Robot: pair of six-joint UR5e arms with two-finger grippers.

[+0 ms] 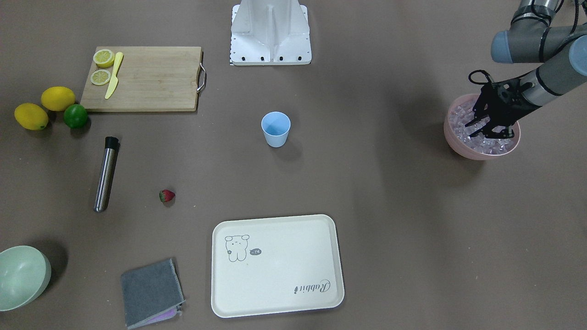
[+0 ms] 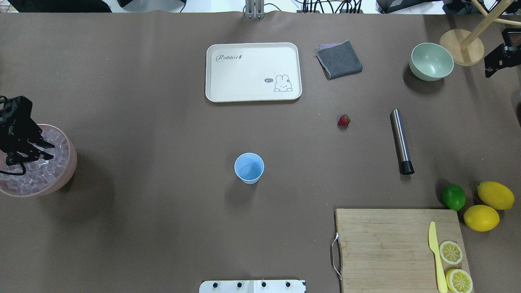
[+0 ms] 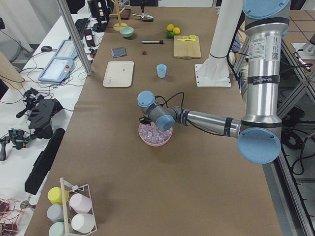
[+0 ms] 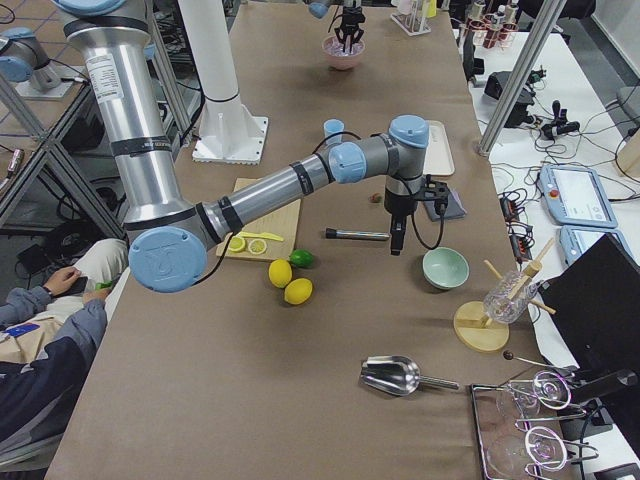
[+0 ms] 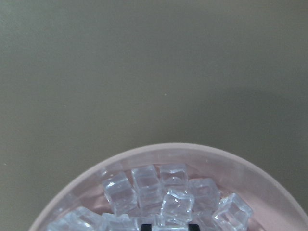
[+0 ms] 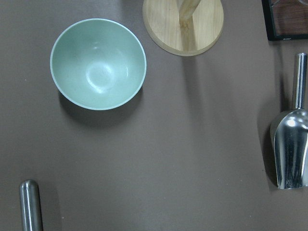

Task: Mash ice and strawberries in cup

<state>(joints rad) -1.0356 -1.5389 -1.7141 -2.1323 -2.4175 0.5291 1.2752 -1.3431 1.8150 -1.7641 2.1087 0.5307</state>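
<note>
Left tool (image 1: 476, 129) down in the pink bowl (image 1: 462, 147) at the left end of the table (image 1: 390, 206), jaws mostly closed, tips among the ice (image 1: 494, 145); a cube most likely pinched. Looks like the first step, fetching ice. Light blue cup (image 1: 275, 129) empty at mid-table, well apart; strawberry (image 1: 167, 196) lying toward the right end, steel muddler (image 1: 105, 174) beyond it. Next, probably: lift clear of the rim, carry across to the cup. Right tool (image 4: 398, 240) hanging near the muddler; open or closed, cannot tell.

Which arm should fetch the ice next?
Left: the left claw is mostly closed, down in the pink bowl among the ice. The right claw hangs far off by the green bowl.
</note>
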